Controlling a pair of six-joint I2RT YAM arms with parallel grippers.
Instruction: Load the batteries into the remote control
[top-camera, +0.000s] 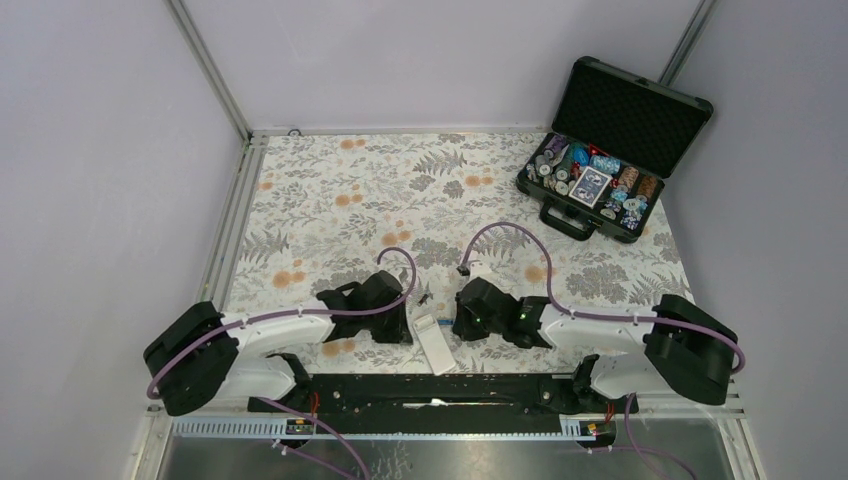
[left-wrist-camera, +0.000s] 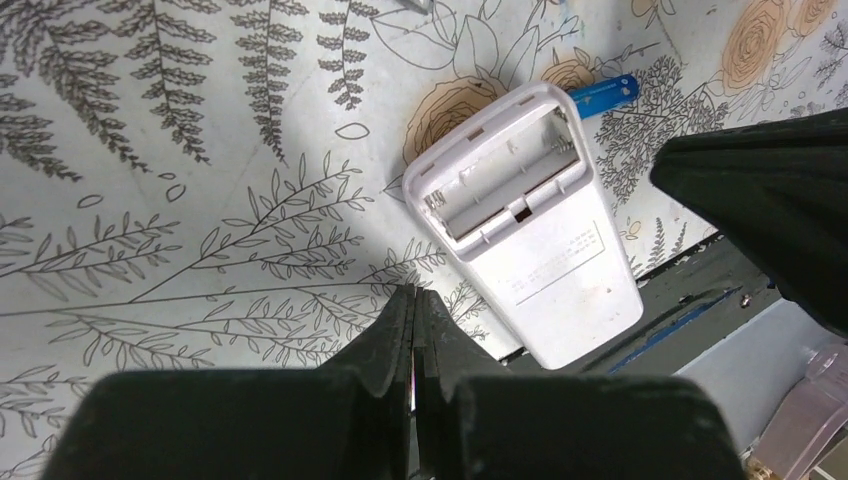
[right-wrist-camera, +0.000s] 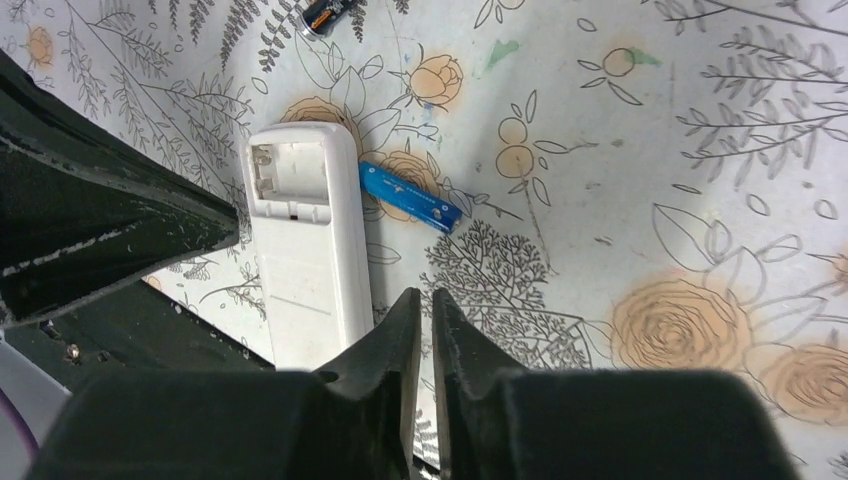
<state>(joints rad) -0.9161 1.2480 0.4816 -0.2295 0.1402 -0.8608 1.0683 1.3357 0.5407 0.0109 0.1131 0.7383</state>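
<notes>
— What's the room like?
— I see lilac walls (top-camera: 440, 60) around a floral-cloth counter (top-camera: 330, 200), with a black case (top-camera: 630, 110) far right.
— Hands?
— My left hand (left-wrist-camera: 415, 292) is pinched shut; my right hand (right-wrist-camera: 425, 295) is a slit apart, empty. The remote control (left-wrist-camera: 520, 220) lies face down between them, bay open, its label unreadable. A blue battery (right-wrist-camera: 410, 196) lies just beside it
</notes>
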